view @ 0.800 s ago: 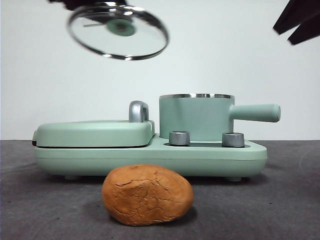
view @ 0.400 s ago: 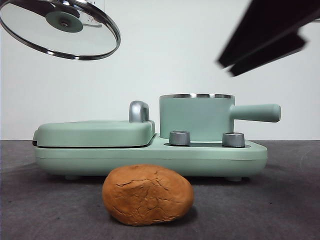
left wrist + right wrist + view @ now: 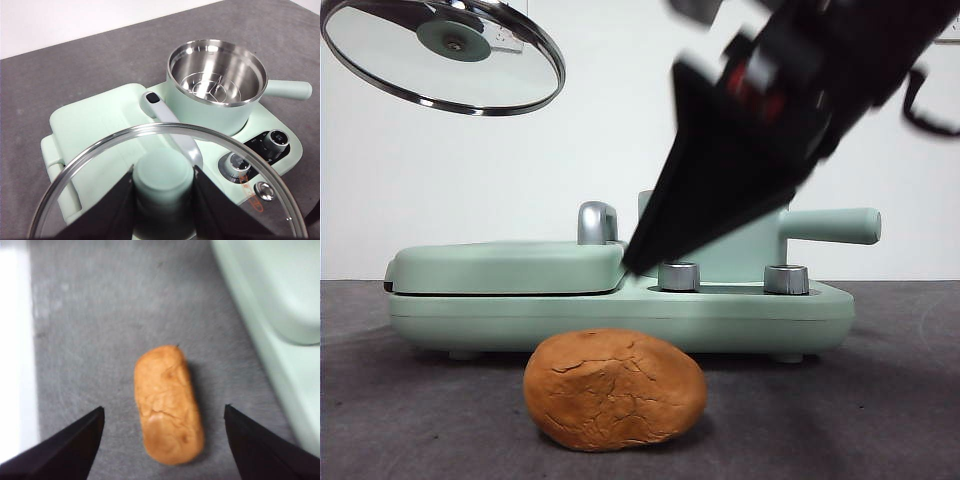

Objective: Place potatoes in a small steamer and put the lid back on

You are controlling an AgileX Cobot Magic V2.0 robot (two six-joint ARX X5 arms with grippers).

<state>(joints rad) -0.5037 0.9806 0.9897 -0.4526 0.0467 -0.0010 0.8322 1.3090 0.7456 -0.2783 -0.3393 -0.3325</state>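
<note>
- Left gripper is clamped on the mint knob of the lid, holding the glass disc tilted in the air above the table's left side, well clear of everything below.
- Right gripper has its jaws spread wide with nothing between them, poised above the potato; in the front view it shows as a big dark blurred shape slanting down from the upper right.
- Potato lies on the grey table near the front edge, apart from the appliance base.
- Small steamer stands uncovered on that base towards the table's right side, its steel inside bare, beside the flat griddle cover.
</note>
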